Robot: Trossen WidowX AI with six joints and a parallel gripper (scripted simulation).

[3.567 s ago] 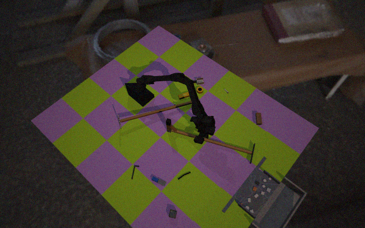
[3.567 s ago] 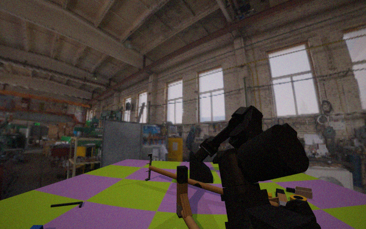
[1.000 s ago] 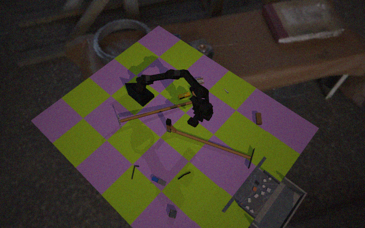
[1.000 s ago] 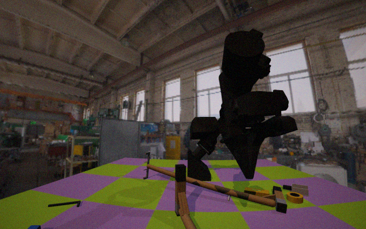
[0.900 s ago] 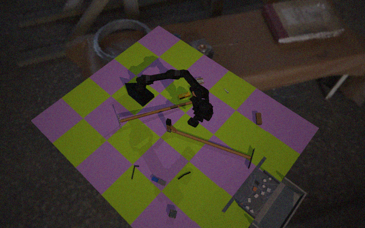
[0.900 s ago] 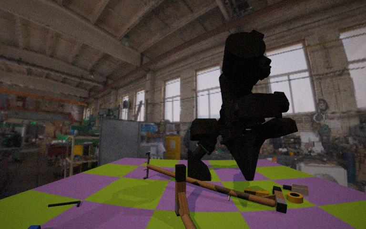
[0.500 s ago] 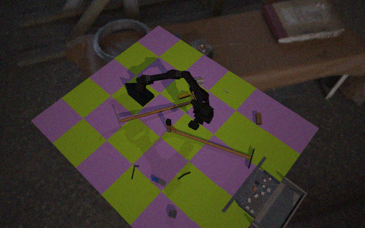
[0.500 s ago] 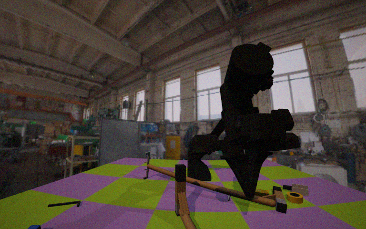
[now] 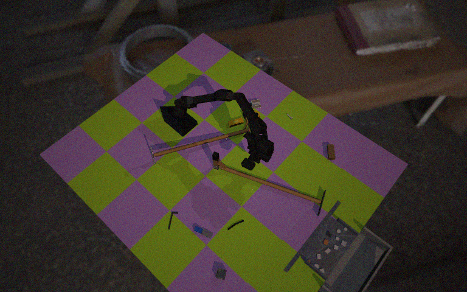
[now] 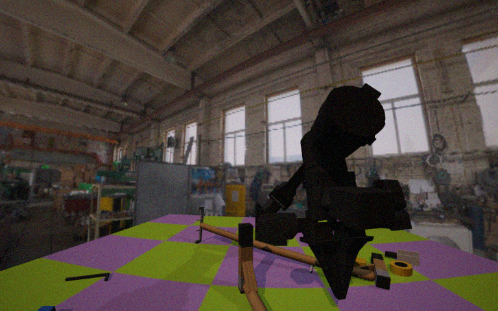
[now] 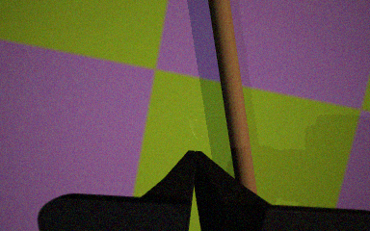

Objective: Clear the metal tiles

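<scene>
My black tool, fingers together on nothing, hangs just beside the long wooden scraper, whose shaft runs toward 4 o'clock across the bench.
</scene>
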